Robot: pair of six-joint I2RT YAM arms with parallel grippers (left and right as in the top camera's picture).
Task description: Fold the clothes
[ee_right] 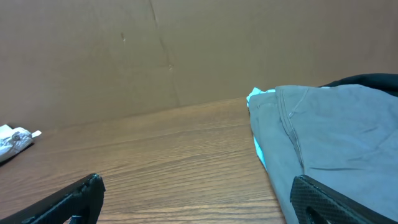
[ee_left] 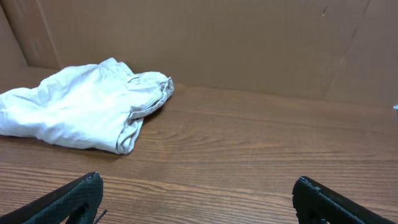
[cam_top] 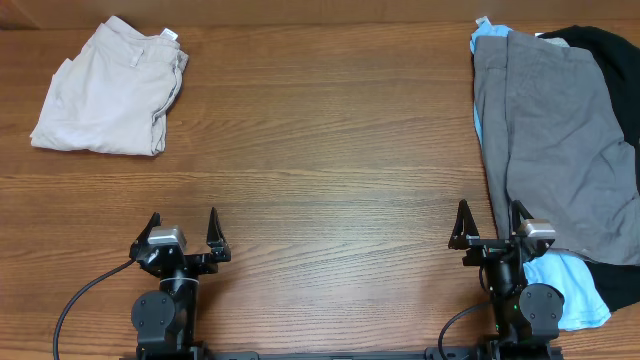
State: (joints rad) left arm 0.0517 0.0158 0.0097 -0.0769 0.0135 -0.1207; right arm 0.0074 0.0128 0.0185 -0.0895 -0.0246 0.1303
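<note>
So, the beige shorts (cam_top: 110, 88) lie folded far left; the grey garment (cam_top: 560, 140), over a light blue garment (cam_top: 570, 285) and a black garment (cam_top: 610, 45), sits unfolded far right. The left gripper (cam_top: 183, 222) and right gripper (cam_top: 490, 215) gape wide, empty.

Four garments lie on the one wooden table (cam_top: 320, 160). One pair of beige shorts (cam_top: 108, 90) sits alone at the far left. The other three are heaped together at the right: one grey garment (cam_top: 560, 140) on top, with one light blue garment (cam_top: 565, 285) and one black garment (cam_top: 610, 45) beneath it. Two grippers stand at the near edge, the left gripper (cam_top: 183, 214) and the right gripper (cam_top: 489, 208), each with two fingers spread apart. Two black cables (cam_top: 75, 300) show, one by each base.
</note>
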